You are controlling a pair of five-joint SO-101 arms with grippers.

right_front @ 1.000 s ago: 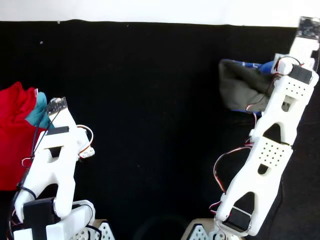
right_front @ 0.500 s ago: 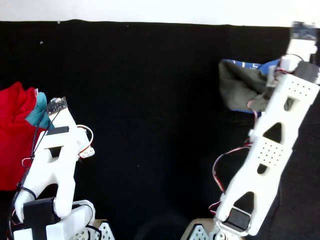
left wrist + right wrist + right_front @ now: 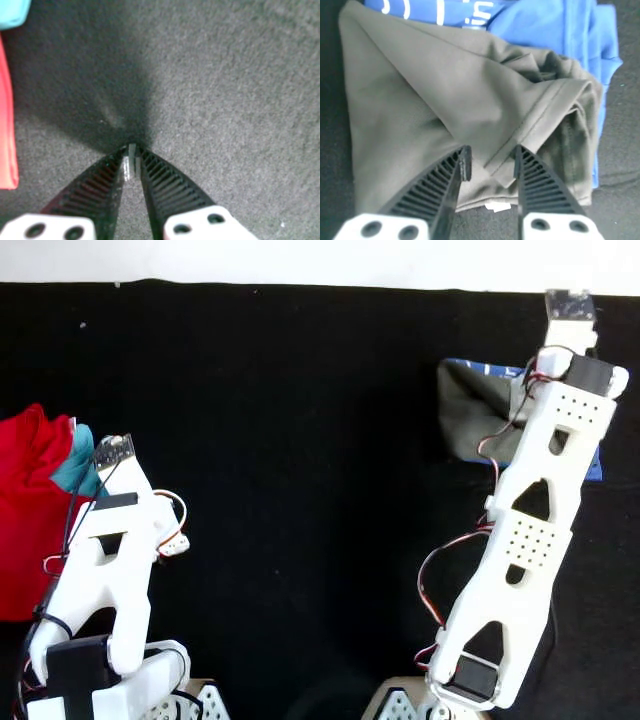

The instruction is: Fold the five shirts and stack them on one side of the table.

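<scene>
Right wrist view: right pincer (image 3: 491,153) open over grey shirt (image 3: 420,100), blue shirt (image 3: 545,25) beneath it. Left pincer (image 3: 131,149) closed, empty, well apart.

Table and surroundings. The table (image 3: 300,440) is covered with a black cloth (image 3: 250,370) over all of its visible top. A white strip (image 3: 300,260) runs along the far edge; whether it is wall or bare surface cannot be told. A few pale specks (image 3: 83,326) dot the cloth. Seen close, the cloth has a fine, felt-like grain and carries a soft dark shadow (image 3: 120,90).
</scene>
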